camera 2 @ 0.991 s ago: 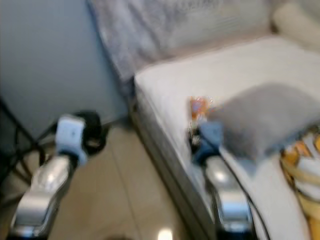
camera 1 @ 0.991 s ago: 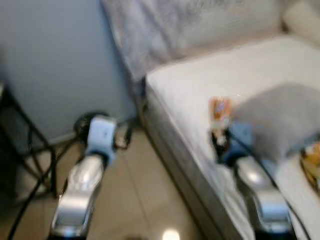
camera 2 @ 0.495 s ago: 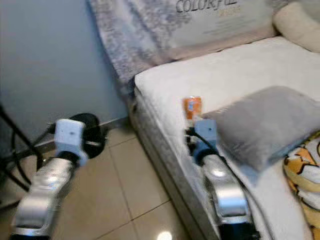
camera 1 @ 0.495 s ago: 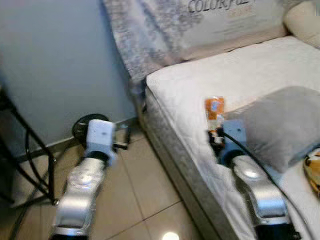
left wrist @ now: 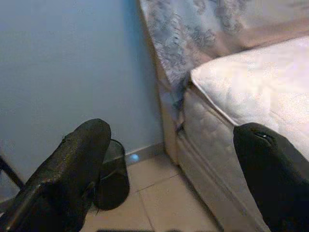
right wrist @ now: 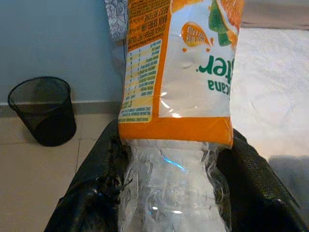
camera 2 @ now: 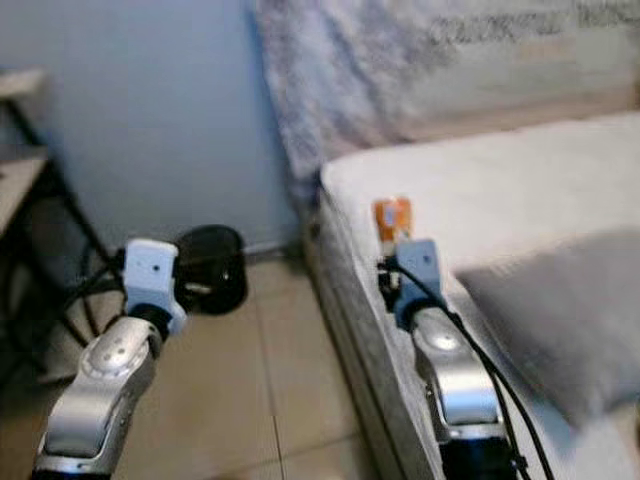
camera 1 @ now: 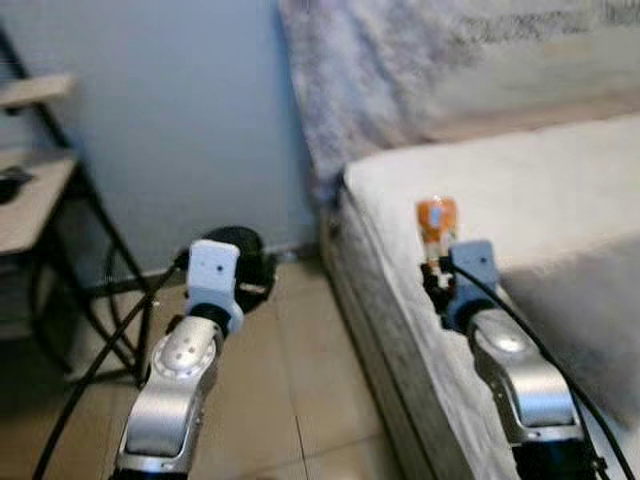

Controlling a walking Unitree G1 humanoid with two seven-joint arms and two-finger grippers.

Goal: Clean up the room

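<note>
With your right gripper (right wrist: 171, 203) clamped on the plastic bottle (right wrist: 176, 96) over the bed's (camera 1: 520, 190) left edge, carry it left above the black bin (camera 2: 210, 268) by the far wall, keeping your wide-open left gripper (left wrist: 169, 179) clear.

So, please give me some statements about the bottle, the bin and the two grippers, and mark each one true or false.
1. The right gripper holds a plastic bottle with an orange label. True.
2. The left gripper also holds a bottle. False: it is open, with nothing between its fingers.
3. A black mesh bin stands on the floor by the wall. True.
4. The bin stands on the bed. False: it stands on the tiled floor beside the bed.
</note>
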